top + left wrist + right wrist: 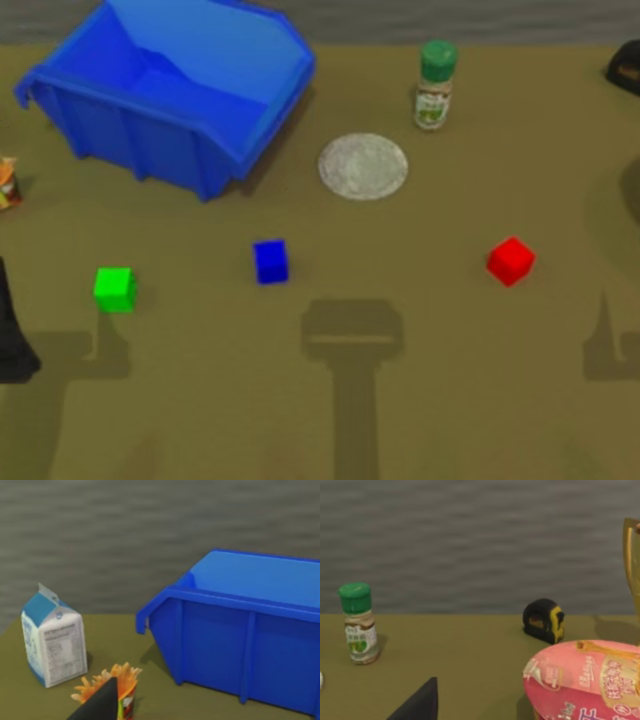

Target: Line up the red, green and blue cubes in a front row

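Observation:
Three small cubes lie apart on the olive table in the top view: the green cube [115, 289] at the left, the blue cube [270, 261] near the middle, the red cube [510, 261] at the right. None of them shows in either wrist view. My left gripper [12, 345] is parked at the left edge, just left of the green cube and nearer the front. One black fingertip [102, 705] shows in the left wrist view, with nothing held. My right arm is out of the top view. In its wrist view one fingertip [422, 705] hangs over bare table, also empty.
A large blue bin [170, 85] stands at the back left, with a fries box [6, 183] and a milk carton [52, 642] near it. A round silver plate [363, 166] and a seasoning bottle [435, 85] are mid-back. A tape measure [544, 621] and a pink bag [585, 680] sit far right.

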`<state>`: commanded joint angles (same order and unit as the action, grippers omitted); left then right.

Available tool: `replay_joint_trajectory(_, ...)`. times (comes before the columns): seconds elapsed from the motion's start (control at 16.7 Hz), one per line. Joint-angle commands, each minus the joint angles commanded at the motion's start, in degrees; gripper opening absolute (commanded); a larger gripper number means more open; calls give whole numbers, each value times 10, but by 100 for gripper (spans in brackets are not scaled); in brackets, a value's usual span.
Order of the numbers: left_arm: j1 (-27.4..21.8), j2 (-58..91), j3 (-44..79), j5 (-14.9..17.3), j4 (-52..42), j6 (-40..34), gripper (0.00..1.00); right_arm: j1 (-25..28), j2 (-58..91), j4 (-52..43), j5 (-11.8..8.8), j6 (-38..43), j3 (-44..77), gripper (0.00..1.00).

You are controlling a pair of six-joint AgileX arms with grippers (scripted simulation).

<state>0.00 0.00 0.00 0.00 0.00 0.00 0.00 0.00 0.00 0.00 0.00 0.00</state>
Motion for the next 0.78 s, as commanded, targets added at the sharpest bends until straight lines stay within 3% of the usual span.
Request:
replay_joint_trajectory(0.42,0,0,0,0,0,0,100,19,89,-57,-2,-15,87,100)
replay_joint_trajectory(0.78,0,0,0,0,0,0,100,64,393,-217,0,-57,334,100)
